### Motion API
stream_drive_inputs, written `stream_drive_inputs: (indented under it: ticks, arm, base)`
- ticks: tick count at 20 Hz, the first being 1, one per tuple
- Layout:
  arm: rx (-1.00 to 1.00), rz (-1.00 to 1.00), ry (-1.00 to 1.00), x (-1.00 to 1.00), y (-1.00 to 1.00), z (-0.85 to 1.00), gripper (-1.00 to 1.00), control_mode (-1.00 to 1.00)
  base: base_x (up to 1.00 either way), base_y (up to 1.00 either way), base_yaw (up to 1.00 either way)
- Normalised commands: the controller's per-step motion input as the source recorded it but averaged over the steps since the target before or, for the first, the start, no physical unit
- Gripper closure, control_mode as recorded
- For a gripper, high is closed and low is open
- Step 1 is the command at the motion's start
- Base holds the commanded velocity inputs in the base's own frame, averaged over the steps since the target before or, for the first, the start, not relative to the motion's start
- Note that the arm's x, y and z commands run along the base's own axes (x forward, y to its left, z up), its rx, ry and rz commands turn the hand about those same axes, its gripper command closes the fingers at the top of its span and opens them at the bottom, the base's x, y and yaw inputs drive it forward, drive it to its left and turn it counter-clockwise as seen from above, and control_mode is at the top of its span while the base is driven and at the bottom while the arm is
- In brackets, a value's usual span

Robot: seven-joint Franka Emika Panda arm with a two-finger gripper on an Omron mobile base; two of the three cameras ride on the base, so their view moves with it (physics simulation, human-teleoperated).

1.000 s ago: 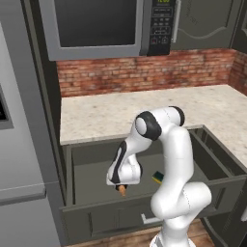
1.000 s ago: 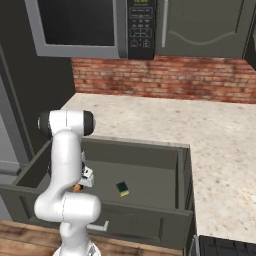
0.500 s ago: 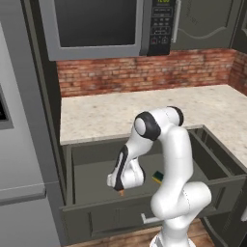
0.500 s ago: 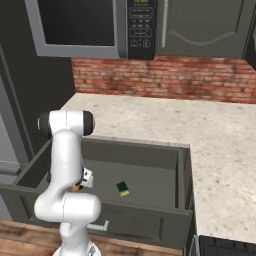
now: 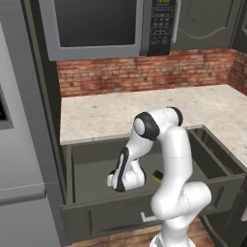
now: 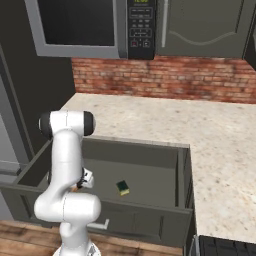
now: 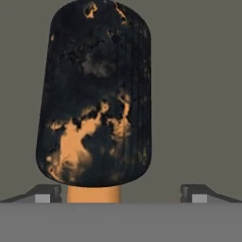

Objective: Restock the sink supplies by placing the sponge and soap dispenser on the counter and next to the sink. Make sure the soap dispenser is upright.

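The soap dispenser, a black bottle with orange blotches, lies on its side on the drawer floor, its tan pump neck pointing toward my hand. My gripper hangs just over it, open, with one fingertip on each side of the pump end and nothing held. From the base cameras the gripper is low inside the open drawer, with an orange bit of the dispenser under it. The sponge lies to the right on the drawer floor. Behind the drawer runs the beige counter. The sink is out of view.
The dark grey drawer stands pulled out, its walls boxing in my hand. A microwave hangs above the counter against the brick wall. A grey fridge stands at the left.
My hand has sunk slightly lower into the drawer, toward the soap dispenser. The jaws have stayed open, and the sponge has not moved.
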Motion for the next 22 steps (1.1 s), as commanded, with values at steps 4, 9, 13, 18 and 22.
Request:
stream_drive_inputs:
  ticks: [4, 9, 13, 18, 22]
  arm:
    - [0.0, 0.0, 0.01, 0.28, 0.16, 0.0, -1.0, -1.0]
    - [0.0, -0.01, 0.04, 0.2, 0.37, -0.03, -1.0, -1.0]
    - [0.0, -0.03, 0.07, 0.15, 0.41, -0.08, -1.0, -1.0]
    - [0.0, -0.03, 0.1, 0.06, 0.33, -0.08, -1.0, -1.0]
    - [0.0, -0.04, 0.12, 0.0, 0.21, -0.08, -1.0, -1.0]
  base:
    - [0.0, 0.0, 0.0]
    - [0.0, 0.0, 0.0]
    - [0.0, 0.0, 0.0]
    - [0.0, 0.0, 0.0]
    - [0.0, 0.0, 0.0]
